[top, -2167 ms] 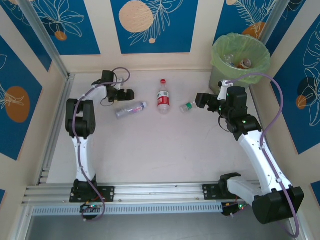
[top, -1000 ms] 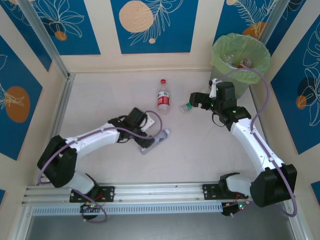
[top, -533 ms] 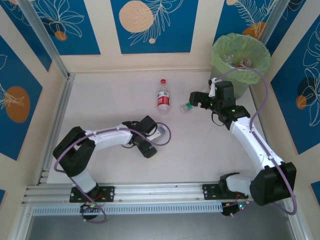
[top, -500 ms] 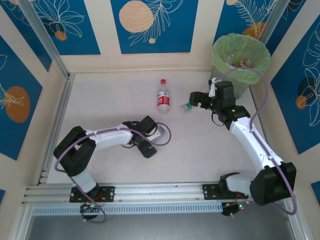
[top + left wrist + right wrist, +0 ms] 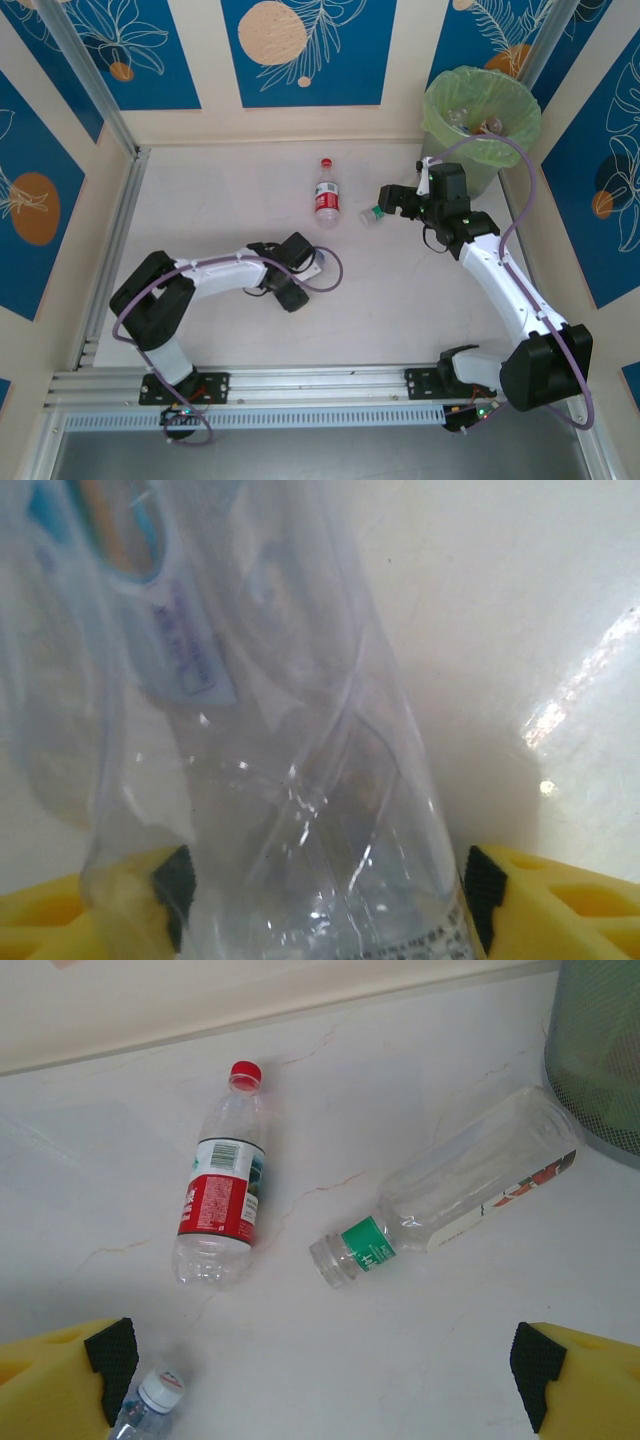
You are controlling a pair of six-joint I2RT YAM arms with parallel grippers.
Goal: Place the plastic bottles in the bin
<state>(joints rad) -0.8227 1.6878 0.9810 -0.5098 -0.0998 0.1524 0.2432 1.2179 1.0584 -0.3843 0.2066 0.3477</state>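
White tubular arm links (image 5: 510, 292), black joint housings (image 5: 450, 190), purple cable (image 5: 520, 215) looping back behind right gripper (image 5: 383, 197). Its fingers (image 5: 50, 1380) yellow, blocky; black pads (image 5: 115, 1355) inside.

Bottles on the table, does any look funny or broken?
Yes. The green-banded bottle lying near the bin seems to have no cap. The clear bottle between the left gripper's fingers looks creased and dented.

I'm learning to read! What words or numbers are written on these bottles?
Nothing can be read for sure.
Red-label bottle: print too small to read.
Green-band bottle: white marks too blurred.
Blue-label bottle: letters too blurred.
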